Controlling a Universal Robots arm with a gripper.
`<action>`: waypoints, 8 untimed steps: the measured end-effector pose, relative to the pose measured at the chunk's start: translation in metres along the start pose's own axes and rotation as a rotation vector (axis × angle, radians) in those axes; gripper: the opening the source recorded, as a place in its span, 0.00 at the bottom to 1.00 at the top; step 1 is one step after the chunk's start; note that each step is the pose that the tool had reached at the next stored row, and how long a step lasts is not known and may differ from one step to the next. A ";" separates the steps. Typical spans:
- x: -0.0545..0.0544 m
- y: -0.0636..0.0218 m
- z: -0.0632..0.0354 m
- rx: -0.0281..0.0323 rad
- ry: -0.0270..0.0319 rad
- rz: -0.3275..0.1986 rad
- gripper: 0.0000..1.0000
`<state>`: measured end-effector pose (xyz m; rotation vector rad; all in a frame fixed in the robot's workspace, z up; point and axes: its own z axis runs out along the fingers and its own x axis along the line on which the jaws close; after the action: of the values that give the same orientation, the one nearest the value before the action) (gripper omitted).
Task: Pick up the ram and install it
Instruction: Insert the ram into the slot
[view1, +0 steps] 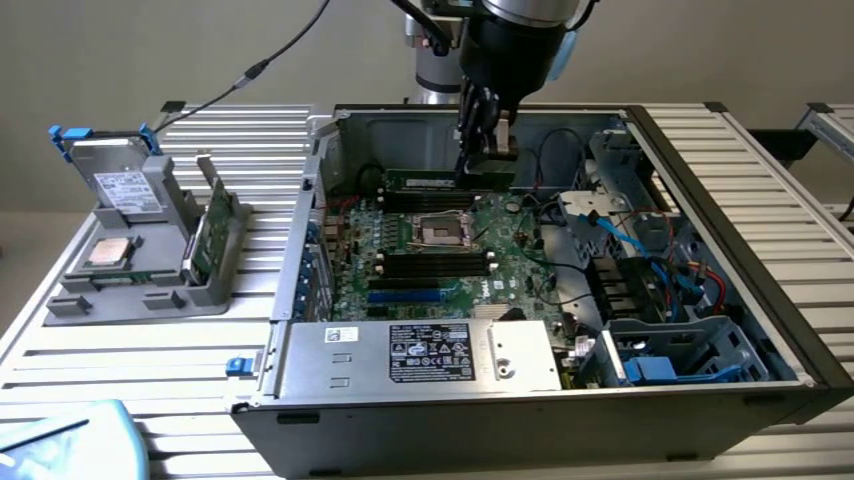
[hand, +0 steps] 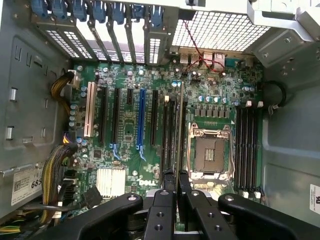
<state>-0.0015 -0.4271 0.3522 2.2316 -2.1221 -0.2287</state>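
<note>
Now the fingers (hand: 168, 186) grip the ram (hand: 179, 125) beside the motherboard's (hand: 128, 120) socket (hand: 209, 152).

The light I worked under was even and diffuse, falling from above. In the exterior view the ribbed aluminium table (view1: 120, 350) and the pale wall (view1: 694, 50) came up bright. The open computer case (view1: 534, 420) held soft shade inside, deepest below the gripper (view1: 483, 150). The power supply (view1: 414, 352) carried a mild sheen. In the wrist view the rear vent grille (hand: 220, 30) washed out almost white. The small heatsink (hand: 111, 181) glared, and the gripper's black fingers (hand: 162, 210) showed as near-silhouettes.
</note>
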 end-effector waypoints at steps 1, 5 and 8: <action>0.000 0.0000 0.0000 0.0000 0.0000 0.000 0.14; 0.000 0.0000 0.0001 0.0000 -0.0001 0.000 0.14; 0.000 0.0000 0.0002 0.0001 -0.0001 0.000 0.14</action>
<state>-0.0015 -0.4271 0.3521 2.2317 -2.1221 -0.2287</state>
